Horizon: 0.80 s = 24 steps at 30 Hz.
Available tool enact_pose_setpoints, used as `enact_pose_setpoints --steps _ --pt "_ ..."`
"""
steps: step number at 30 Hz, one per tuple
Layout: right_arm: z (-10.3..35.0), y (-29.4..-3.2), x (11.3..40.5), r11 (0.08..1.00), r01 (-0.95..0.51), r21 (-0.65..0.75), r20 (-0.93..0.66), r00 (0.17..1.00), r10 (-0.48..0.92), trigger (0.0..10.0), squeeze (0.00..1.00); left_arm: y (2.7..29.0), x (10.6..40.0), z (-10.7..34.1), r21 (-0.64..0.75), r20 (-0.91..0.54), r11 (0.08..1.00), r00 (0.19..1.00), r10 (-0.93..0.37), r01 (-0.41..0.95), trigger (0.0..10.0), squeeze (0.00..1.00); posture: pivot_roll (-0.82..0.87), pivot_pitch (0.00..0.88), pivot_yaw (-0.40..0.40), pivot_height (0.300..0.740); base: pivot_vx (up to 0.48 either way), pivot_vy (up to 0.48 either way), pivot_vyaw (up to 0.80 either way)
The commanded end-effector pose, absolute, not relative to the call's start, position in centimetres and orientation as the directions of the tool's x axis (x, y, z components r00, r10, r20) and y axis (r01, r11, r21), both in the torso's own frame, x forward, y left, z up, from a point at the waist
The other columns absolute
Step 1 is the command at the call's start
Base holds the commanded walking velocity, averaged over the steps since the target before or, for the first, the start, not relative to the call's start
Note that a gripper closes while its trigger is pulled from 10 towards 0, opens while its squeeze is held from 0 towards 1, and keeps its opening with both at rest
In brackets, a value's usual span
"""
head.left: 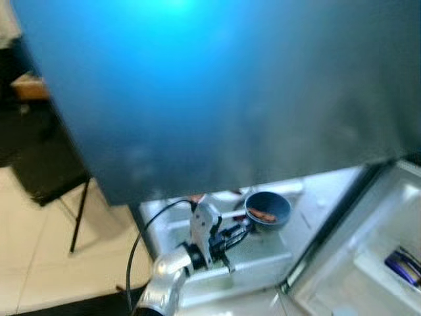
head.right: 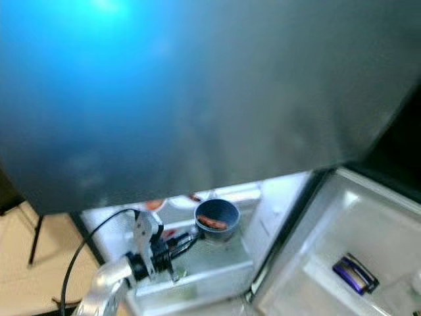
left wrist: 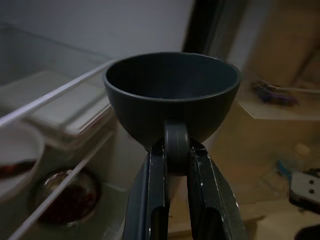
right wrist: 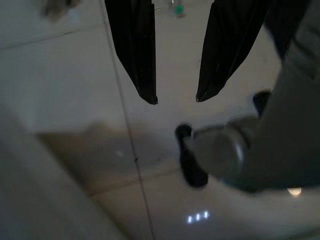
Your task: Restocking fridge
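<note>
A dark blue bowl with some reddish food inside hangs just inside the open lower fridge compartment, above a white shelf. My left gripper reaches in from the left and is shut on it. In the left wrist view the two black fingers pinch the handle on the side of the bowl. My right gripper hangs open above the tiled floor, with nothing between its fingers.
A large blue-grey fridge door fills the upper view. The open lower door at right carries a purple packet in its rack. Inside are a glass shelf edge, a white bowl and a dish of dark food. A black chair stands at left.
</note>
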State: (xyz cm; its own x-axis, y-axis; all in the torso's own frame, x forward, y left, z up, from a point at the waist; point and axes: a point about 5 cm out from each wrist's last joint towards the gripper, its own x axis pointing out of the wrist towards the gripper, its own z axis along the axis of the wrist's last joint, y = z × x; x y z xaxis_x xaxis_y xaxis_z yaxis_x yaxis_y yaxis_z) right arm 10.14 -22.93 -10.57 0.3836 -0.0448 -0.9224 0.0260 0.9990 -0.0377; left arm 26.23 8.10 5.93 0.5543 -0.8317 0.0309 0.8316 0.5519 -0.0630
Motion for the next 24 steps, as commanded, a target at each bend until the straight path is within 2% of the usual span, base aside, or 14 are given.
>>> enact_pose_setpoints --steps 1,11,18,24 --pt "-10.3 -23.0 11.0 0.999 0.033 -0.025 -0.908 0.417 -0.037 10.0 0.00 8.3 26.0 5.6 -0.062 0.021 0.561 0.563 -0.826 0.825 10.0 0.00 0.00 0.000 0.011 0.740 0.000 0.000 0.00" --pt "-10.1 -22.5 11.9 1.000 0.005 0.000 -0.897 0.443 -0.002 10.0 0.00 8.5 26.4 5.6 -0.032 0.009 0.602 0.602 -0.798 0.798 10.0 0.00 0.00 0.000 0.011 0.740 0.000 0.000 0.00" --pt "-8.8 -22.8 15.3 1.000 -0.027 -0.008 -0.837 0.546 0.008 10.0 0.00 8.6 26.9 5.2 0.021 -0.020 0.677 0.678 -0.735 0.735 10.0 0.00 0.00 0.000 0.009 0.740 0.000 0.000 0.00" --pt "-7.9 -22.5 17.2 0.996 -0.087 0.008 -0.799 0.599 0.059 10.0 0.00 8.2 26.7 5.0 0.039 -0.024 0.707 0.708 -0.706 0.706 10.0 0.00 0.00 0.000 0.010 0.740 0.000 0.000 0.00"
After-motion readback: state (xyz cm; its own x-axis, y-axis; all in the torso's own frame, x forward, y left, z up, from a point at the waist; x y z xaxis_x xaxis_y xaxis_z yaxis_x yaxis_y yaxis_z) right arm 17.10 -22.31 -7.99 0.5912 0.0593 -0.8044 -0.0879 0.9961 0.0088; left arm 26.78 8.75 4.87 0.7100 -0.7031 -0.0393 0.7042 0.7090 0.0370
